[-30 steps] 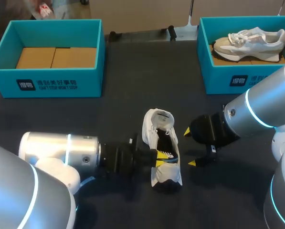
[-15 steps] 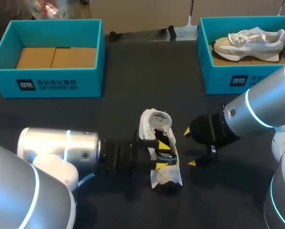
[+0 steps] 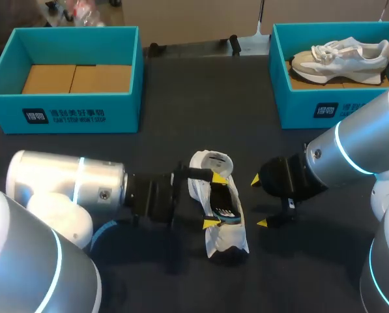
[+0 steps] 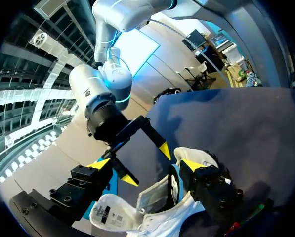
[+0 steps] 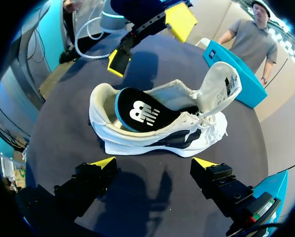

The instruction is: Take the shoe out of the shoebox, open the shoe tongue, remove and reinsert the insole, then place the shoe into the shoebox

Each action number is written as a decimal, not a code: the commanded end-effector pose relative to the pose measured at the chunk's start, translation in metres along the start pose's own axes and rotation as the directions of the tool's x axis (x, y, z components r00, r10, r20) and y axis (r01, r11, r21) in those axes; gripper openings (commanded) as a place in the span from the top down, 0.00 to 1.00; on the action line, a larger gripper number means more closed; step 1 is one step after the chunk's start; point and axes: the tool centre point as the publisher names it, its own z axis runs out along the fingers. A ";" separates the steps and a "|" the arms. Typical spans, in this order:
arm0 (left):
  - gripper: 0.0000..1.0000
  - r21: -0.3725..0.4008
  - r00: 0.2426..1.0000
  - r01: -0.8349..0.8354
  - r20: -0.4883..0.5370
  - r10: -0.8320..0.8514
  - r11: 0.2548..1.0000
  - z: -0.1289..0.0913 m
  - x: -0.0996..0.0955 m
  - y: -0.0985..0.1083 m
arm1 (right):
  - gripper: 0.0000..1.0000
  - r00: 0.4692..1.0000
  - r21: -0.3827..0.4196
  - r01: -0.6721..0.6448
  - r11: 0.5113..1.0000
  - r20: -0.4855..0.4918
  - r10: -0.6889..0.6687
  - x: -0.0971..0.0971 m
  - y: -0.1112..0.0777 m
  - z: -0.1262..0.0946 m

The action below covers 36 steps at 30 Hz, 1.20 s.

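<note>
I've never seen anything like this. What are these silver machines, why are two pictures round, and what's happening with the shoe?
These are two silver robot arms at a dark table. The square picture looks down from above; each round one comes from a camera on one arm's wrist, looking along its yellow-tipped fingers. A white and black sneaker stands between the arms, tongue pulled open, its black insole showing. The left end effector and the right end effector flank it, both open and holding nothing. Behind stand two boxes: the left teal shoebox holds brown cardboard, the right teal shoebox a pale grey sneaker.
</note>
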 end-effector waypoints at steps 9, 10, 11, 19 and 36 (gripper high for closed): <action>0.00 0.047 0.937 0.030 -0.349 -0.012 0.998 -0.031 -0.015 -0.004 | 0.00 1.000 0.004 -0.001 1.000 0.003 0.001 0.001 0.001 0.000; 0.00 0.030 0.935 0.025 -0.356 -0.013 0.999 -0.032 -0.017 -0.004 | 0.00 1.000 0.004 -0.001 1.000 0.003 0.001 0.001 0.001 0.000; 0.00 0.027 0.921 0.005 -0.388 0.006 1.000 -0.033 -0.018 -0.004 | 0.00 1.000 0.004 -0.001 1.000 0.003 0.001 0.001 0.001 0.000; 0.00 -0.015 0.821 -0.097 -0.566 0.072 0.995 -0.034 -0.022 -0.003 | 0.00 1.000 0.004 -0.001 1.000 0.003 0.001 0.001 0.001 0.000; 0.00 -0.023 0.793 -0.130 -0.602 0.091 0.991 -0.042 -0.027 0.000 | 0.00 1.000 0.004 -0.001 1.000 0.003 0.001 0.001 0.001 0.000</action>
